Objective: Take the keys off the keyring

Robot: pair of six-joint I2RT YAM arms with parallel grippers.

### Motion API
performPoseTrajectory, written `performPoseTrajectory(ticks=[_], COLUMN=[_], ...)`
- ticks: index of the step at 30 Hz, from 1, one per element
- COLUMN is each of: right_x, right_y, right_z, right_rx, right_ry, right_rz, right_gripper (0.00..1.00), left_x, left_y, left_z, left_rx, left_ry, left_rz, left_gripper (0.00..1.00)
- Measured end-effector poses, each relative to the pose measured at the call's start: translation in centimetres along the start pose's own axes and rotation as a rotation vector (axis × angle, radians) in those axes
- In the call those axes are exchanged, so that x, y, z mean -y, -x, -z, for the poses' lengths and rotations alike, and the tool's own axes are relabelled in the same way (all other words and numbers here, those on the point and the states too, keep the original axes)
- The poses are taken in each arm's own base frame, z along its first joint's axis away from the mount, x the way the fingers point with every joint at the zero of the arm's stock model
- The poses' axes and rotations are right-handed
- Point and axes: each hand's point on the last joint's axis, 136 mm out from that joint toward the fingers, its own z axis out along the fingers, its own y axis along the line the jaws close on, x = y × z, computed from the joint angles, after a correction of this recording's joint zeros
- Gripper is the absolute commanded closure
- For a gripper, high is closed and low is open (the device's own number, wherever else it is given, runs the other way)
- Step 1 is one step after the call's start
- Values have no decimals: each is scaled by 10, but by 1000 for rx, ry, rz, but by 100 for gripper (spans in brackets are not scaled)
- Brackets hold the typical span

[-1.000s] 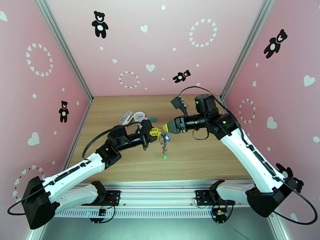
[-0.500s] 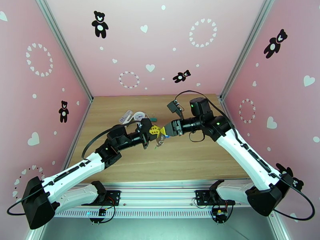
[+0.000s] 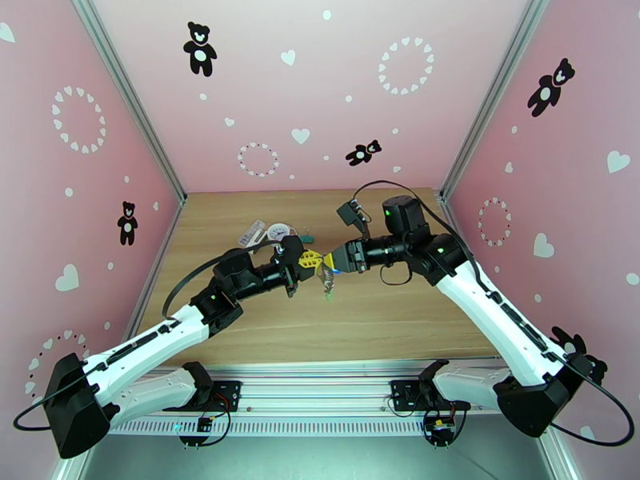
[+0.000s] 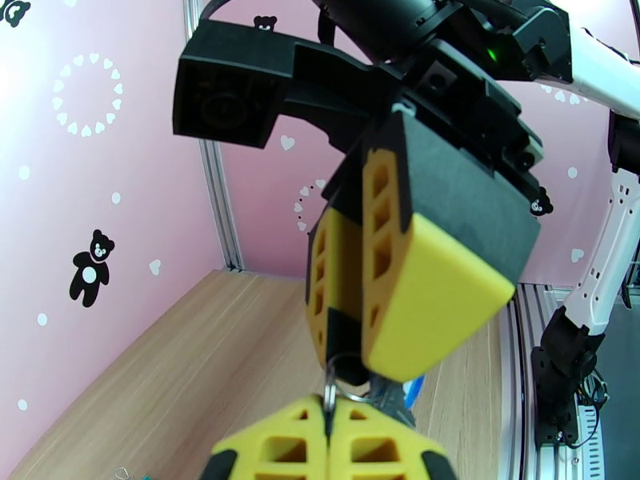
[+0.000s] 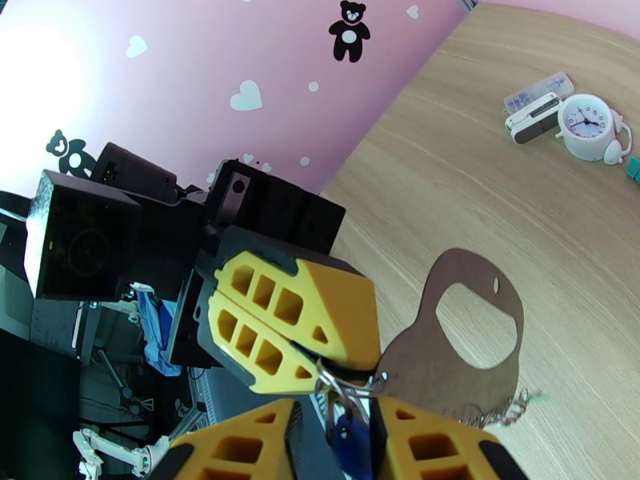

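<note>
My left gripper (image 3: 314,264) is held above the table, shut on a small metal ring (image 4: 330,387) of the keyring (image 3: 326,280). The grey strap loop (image 5: 448,370) and silvery chain (image 5: 512,408) hang below it, with a blurred green key (image 5: 538,398) at the chain's end. My right gripper (image 3: 330,259) meets the left one tip to tip. Its yellow fingers (image 5: 432,446) stand narrowly apart on either side of the blue key (image 5: 346,443), and a gap shows beside the key. In the left wrist view the right gripper (image 4: 360,366) hangs just above my left gripper (image 4: 330,410).
A round white clock (image 3: 278,231) and a flat white item (image 3: 252,233) lie at the back of the wooden table, with a small teal clip (image 3: 302,232) beside them. Pink walls close in the left, right and back.
My right gripper has moved left to the left gripper and its jaws have narrowed around the blue key. The hanging chain has drawn up closer. The left arm has stayed still.
</note>
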Motion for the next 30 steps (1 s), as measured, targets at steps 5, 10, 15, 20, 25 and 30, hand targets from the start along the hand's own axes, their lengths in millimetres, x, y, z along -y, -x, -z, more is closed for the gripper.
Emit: performPoseTrajectory(ticks=[5, 10, 15, 20, 25, 30], right_x=[-1, -1, -6, -8, -5, -1], right_y=[0, 1, 8, 10, 8, 10], right_z=[0, 1, 4, 5, 5, 5], right_rx=[0, 3, 23, 28, 21, 25], right_ry=[2, -1, -11, -5, -21, -47], right_rz=[0, 6, 21, 5, -5, 1], right_gripper=[70, 71, 74, 77, 76, 75], left_x=[0, 0, 0, -2, -3, -3], left_y=[0, 0, -1, -6, -6, -5], left_z=[0, 0, -1, -1, -1, -2], left_rx=[0, 0, -4, -21, -25, -23], left_ry=[0, 1, 1, 12, 14, 14], left_rz=[0, 0, -9, -10, -10, -14], left_gripper=[100, 100, 100, 100, 100, 100])
